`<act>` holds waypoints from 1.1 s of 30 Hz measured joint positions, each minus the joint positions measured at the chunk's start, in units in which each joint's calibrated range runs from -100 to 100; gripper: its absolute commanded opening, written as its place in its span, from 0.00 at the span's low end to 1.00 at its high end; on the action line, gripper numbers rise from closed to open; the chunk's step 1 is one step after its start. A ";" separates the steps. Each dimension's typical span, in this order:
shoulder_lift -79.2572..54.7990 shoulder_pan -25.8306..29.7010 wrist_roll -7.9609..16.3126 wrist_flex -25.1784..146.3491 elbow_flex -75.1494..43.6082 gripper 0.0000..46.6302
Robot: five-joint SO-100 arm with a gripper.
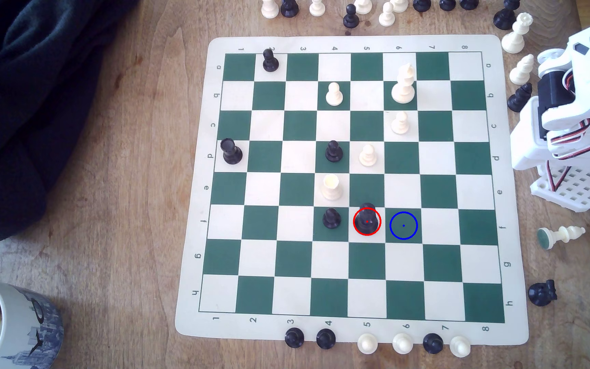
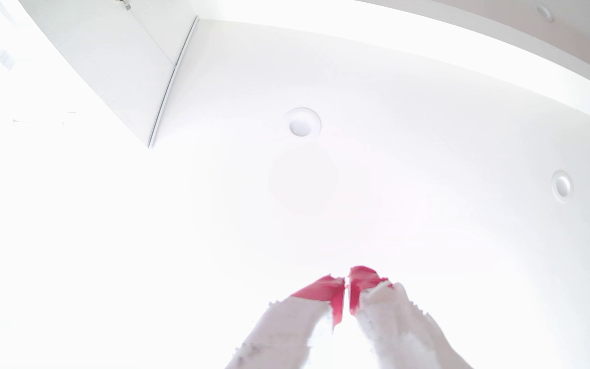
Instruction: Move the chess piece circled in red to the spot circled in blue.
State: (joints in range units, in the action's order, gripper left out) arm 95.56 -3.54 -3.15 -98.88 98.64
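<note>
The chess piece circled in red [image 1: 367, 217] is a glossy black piece standing upright on a cream square in row f of the board [image 1: 194, 220]. Immediately to its right in the exterior view lies the spot circled in blue [image 1: 403, 225], a bare dark green square. The white arm [image 1: 570, 117] stands folded off the board's right edge in the exterior view, far from both. In the wrist view my gripper [image 2: 346, 280] points up at a bright ceiling, its red-tipped fingers [image 2: 325, 289] pressed together with nothing between them.
A black pawn [image 1: 331, 218] stands just left of the circled piece and a white rook [image 1: 331, 187] up-left of it. Other pieces dot the board. Captured pieces line the top, right and bottom edges. A mug [image 1: 6, 326] and dark cloth [image 1: 27, 99] lie at the exterior view's left.
</note>
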 measured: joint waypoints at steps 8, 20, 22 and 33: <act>0.00 0.00 -0.20 8.29 0.00 0.00; 0.00 -0.59 0.05 44.54 0.00 0.00; 0.00 -1.70 0.15 52.19 0.00 0.00; -5.19 -2.95 0.15 99.84 -9.22 0.00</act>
State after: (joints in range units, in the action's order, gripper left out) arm 90.36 -6.49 -3.00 0.96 89.43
